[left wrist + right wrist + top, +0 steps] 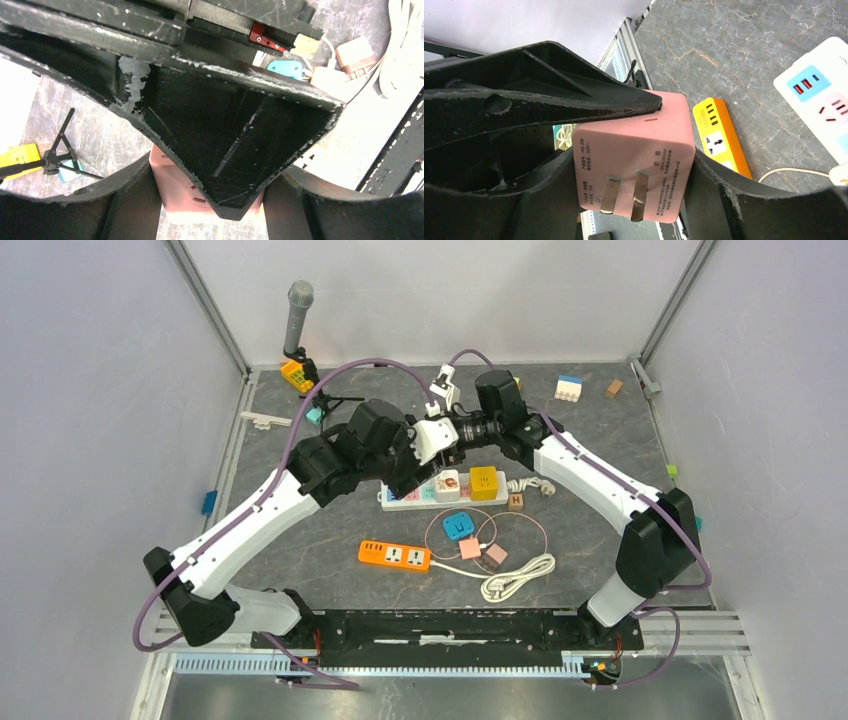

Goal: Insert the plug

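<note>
Grey marbled counter [580,490] fills my screens, white walls closing it in on three sides. Over its middle the pink plug [634,145] hangs between both arms. It is a cube-shaped adapter, and its two flat metal prongs [624,195] face the right wrist camera. From overhead I cannot see it, as the wrists meeting above the counter cover it.

My right claw [634,192] grips the pink plug, one finger tight against each side face. My left claw [207,205] comes in from the other side. In its own view the pink body sits between its two fingers and appears to touch both, so I read it as clamped on too. One black finger of the left claw lies along the top edge of the cube in the right wrist view. A finger of the right claw blocks most of the left camera.

Just below the meeting point lies the white power strip [400,498], carrying a white adapter [447,482] and a yellow cube plug [484,482]. Its blue USB panel shows at the edge of the right wrist view. Nearer to the bases sits an orange power strip [394,556], apart from the white one. A blue plug [459,525] with a thin looped lead lies beside it, and a coiled white cable [515,578] further right.

At the rear left stand a grey cylinder [297,315], a yellow toy [296,375] and a small black tripod [330,398]. Two blocks [568,388] rest at the rear right
</note>
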`<act>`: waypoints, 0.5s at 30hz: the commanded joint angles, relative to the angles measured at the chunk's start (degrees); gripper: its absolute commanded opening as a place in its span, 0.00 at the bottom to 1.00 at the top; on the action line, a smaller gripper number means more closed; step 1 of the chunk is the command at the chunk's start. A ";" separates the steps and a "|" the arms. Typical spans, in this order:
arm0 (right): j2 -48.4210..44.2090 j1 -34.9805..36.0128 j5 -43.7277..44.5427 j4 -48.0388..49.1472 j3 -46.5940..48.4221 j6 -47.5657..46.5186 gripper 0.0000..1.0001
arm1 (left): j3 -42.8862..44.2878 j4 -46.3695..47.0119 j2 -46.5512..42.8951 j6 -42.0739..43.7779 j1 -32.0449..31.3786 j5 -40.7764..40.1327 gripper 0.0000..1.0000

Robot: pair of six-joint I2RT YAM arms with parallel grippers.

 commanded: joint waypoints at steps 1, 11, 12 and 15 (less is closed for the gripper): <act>-0.23 1.62 -2.66 1.61 -0.16 0.59 0.33 | 2.63 6.02 -0.64 2.20 -0.33 -2.72 0.05; -1.29 0.24 -2.31 6.86 -2.74 1.76 0.00 | -0.27 8.84 -3.33 -4.42 -0.43 -5.88 0.85; -1.66 -0.43 -2.18 7.58 -3.05 2.17 0.00 | -1.63 10.67 -4.45 -5.78 -0.30 -6.55 0.93; -3.11 -2.89 -2.74 10.36 -4.53 3.74 0.00 | -7.25 18.50 -9.61 -10.48 1.19 -6.06 1.00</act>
